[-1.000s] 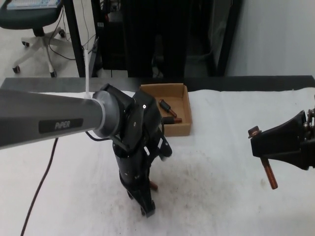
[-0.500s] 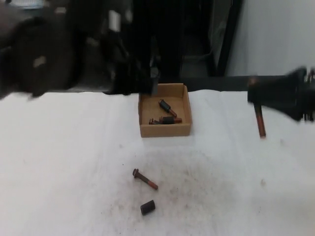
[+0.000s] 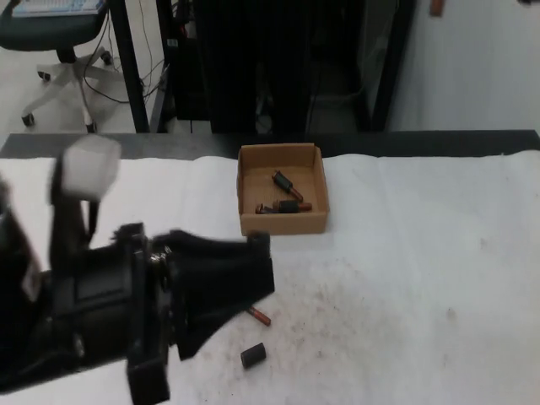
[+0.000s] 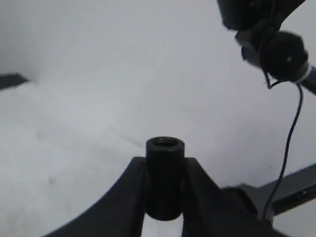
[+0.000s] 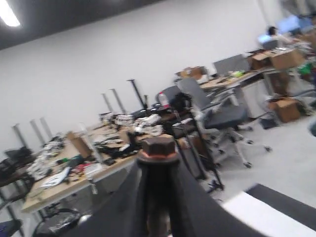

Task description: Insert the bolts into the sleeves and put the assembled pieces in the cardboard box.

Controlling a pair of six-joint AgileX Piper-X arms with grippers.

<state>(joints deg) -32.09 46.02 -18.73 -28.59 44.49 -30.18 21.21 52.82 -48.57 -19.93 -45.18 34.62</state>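
Where the left gripper (image 4: 165, 165) is seen from its own wrist, its jaws are clamped on a held sleeve (image 4: 165, 185). This is a smooth, black, short cylinder. Its long axis is set across the fingers, and its open threaded bore stands past the fingertips.

The jaws of the right gripper (image 5: 157, 170) are closed on a held bolt (image 5: 157, 147). It is copper-coloured, and its flanged hexagonal head is carried just beyond the fingertips, with the axis again across the fingers.

In the high view, an open cardboard box (image 3: 283, 224) is set at the centre of the frame on a white cloth (image 3: 405, 278), with assembled pieces (image 3: 287, 202) lying inside. At lower centre a loose bolt (image 3: 260, 316) is partly covered by the left arm (image 3: 169, 304), with its reddish tip pointed to the lower right. Just below it, a loose sleeve (image 3: 253, 355), dark and stubby, is laid on its side.
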